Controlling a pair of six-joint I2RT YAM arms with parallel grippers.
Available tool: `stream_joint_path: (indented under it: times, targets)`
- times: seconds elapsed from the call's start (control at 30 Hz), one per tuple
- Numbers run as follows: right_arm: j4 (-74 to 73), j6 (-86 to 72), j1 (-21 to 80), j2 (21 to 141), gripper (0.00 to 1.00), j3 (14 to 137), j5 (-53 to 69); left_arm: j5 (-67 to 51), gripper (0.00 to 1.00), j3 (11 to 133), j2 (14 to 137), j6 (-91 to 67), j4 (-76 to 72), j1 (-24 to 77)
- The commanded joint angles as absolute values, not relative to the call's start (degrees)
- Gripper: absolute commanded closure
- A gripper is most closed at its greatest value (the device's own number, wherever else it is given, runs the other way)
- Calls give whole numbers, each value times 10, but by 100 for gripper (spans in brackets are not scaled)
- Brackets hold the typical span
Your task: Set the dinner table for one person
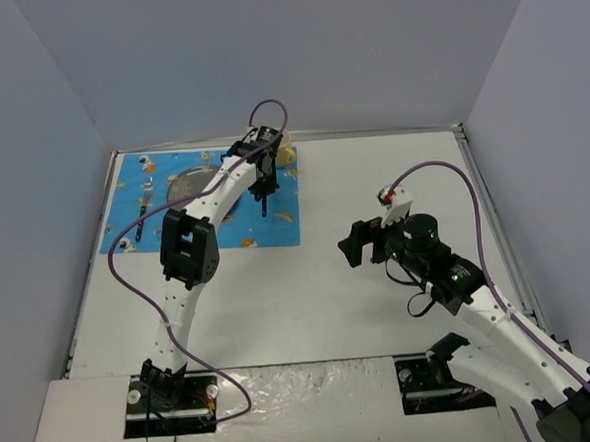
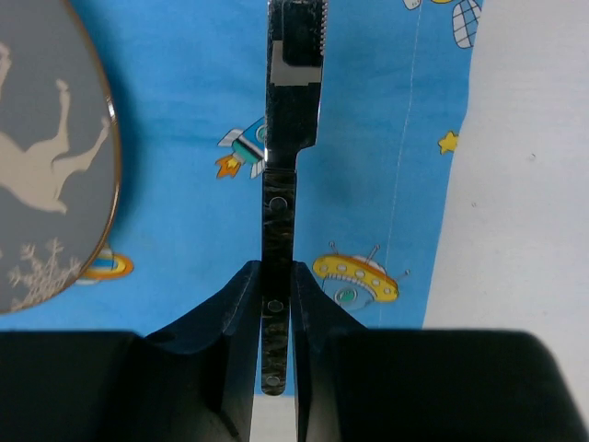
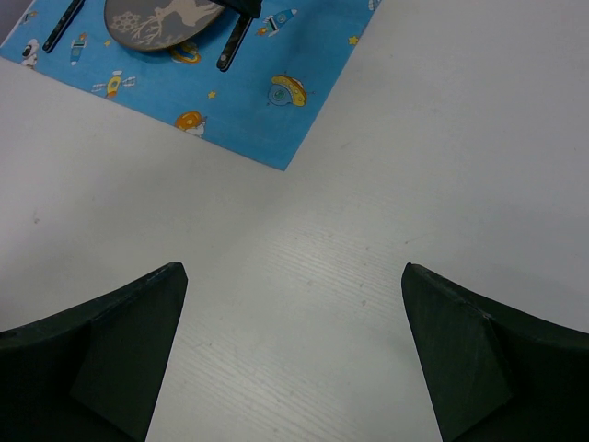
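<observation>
Left arm (image 1: 190,249) reaches out over the blue cartoon-print mat (image 1: 255,228) (image 2: 184,92) (image 3: 248,120). Left jaws are narrow, clamped on the dark riveted handle of a knife (image 1: 264,205) (image 2: 283,184) (image 3: 232,51). In the left wrist view I see the handle pinched between the two fingers and the serrated blade pointing away from the camera. The knife sits over the mat just to the right of the grey plate (image 1: 181,184) (image 2: 37,110) (image 3: 156,18), close to its rim but apart from it. I cannot tell whether the knife touches the cloth. The plate carries a pale deer figure and a thin gold edge. A fork (image 1: 147,197) (image 3: 63,23) lies on the mat on the plate's left side. The white tabletop (image 1: 372,176) (image 2: 525,184) (image 3: 368,230) spans the whole work area beneath both arms, with the mat laid in its far left corner. Right arm (image 1: 449,277) is well apart from the mat, over bare tabletop on the right half. Right jaws stand wide apart and hold nothing. In the right wrist view I see only white surface between them, with the mat's near corner beyond.
</observation>
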State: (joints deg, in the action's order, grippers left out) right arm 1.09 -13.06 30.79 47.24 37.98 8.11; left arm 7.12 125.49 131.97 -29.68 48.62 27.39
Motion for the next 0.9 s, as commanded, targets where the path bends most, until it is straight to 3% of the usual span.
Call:
stream_joint_path:
  times: [0.0,0.87]
  targets:
    - [10,-134,307,468,0,420,49,51,100,1345,1352,-258,543,263]
    - [-22,-144,307,468,0,423,13,22,100,1270,1379,-302,477,260]
